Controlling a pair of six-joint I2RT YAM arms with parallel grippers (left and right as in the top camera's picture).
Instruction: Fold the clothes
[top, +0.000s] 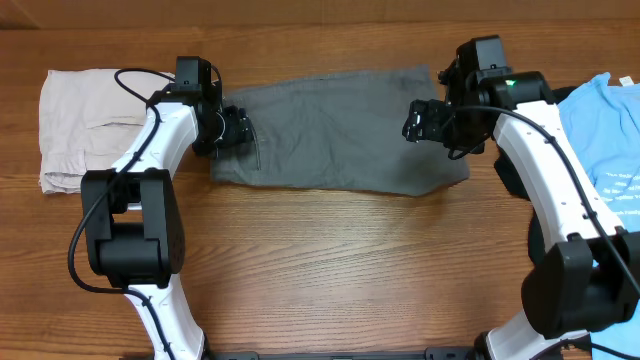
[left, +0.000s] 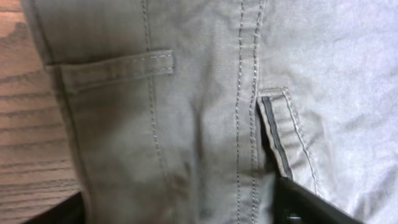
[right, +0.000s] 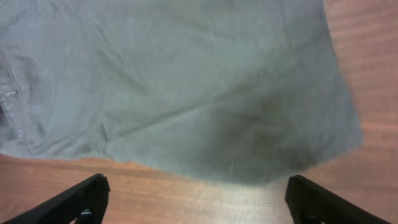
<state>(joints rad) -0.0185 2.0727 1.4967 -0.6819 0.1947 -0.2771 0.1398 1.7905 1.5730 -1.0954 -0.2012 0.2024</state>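
And there the grey shorts (top: 340, 125) lay flat across the middle of the desk (top: 350, 270), waistband end to the left, leg hem to the right, with the beige shorts (top: 80, 125) stacked well off to the left and the light-blue T-shirt (top: 610, 130) waiting at the right edge. The left tool (top: 232, 128) sat right over the waistband end, its fingers spread wide either side of the pocket seam with the cloth lying slack beneath, nothing pinched as far as the wrist view showed. The right tool (top: 420, 120) hung above the hem end, fingers wide apart and empty, wood grain showing between them. It looked like a set-up for the next fold, hem over to waistband. To do it well, each tool would want to come down square on an edge and catch every layer, not just the top one. The lift should be kept low so the cloth doesn't drag or bunch, the edges should meet evenly, and the ripple near the hem ought to be flattened first
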